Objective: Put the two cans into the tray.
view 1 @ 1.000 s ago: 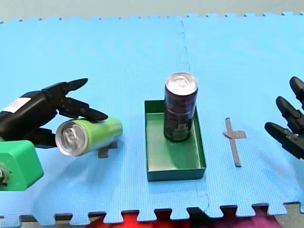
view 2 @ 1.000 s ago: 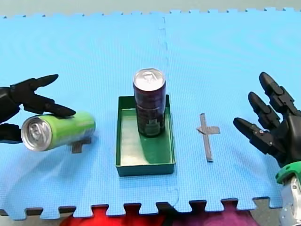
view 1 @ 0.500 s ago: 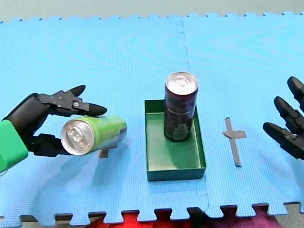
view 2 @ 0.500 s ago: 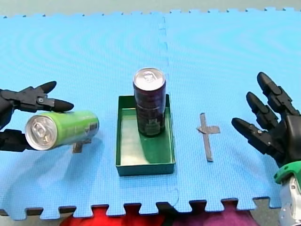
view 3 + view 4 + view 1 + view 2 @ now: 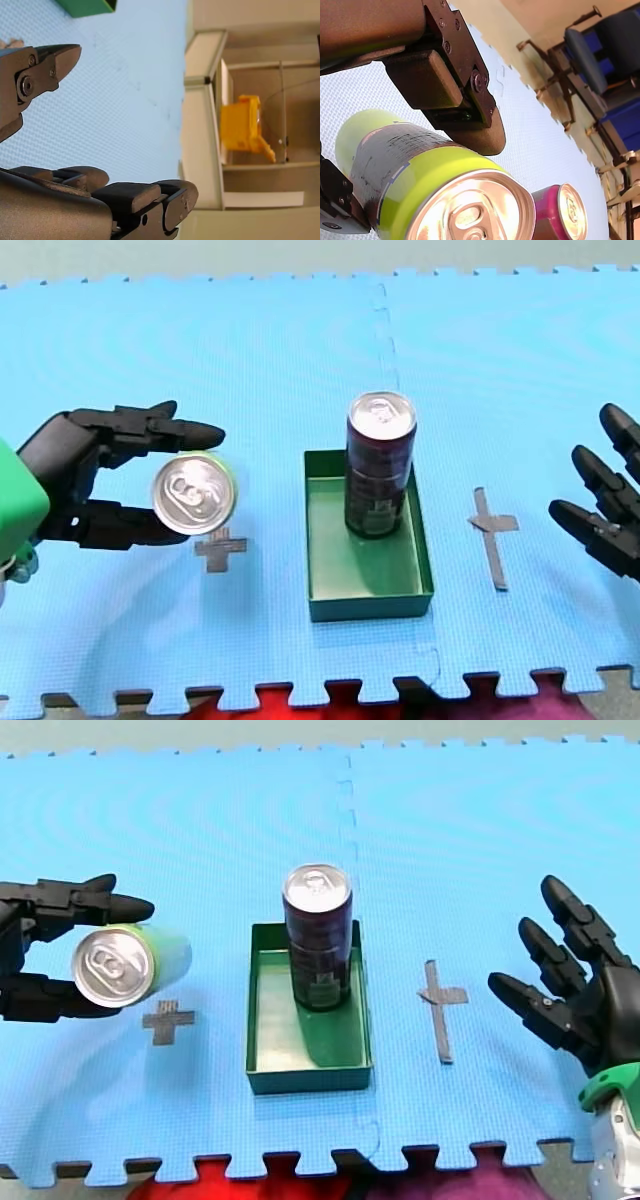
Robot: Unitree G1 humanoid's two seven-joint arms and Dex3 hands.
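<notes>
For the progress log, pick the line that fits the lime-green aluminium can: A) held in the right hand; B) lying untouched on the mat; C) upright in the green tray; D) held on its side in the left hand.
D: the lime-green aluminium can lies sideways between the left hand fingers, left of the green rectangular tray where the dark purple can stands; the right hand, far right, holds nothing.

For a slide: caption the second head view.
Left hand holds green can sideways beside the tray containing the upright dark can; right hand open, far right.
</notes>
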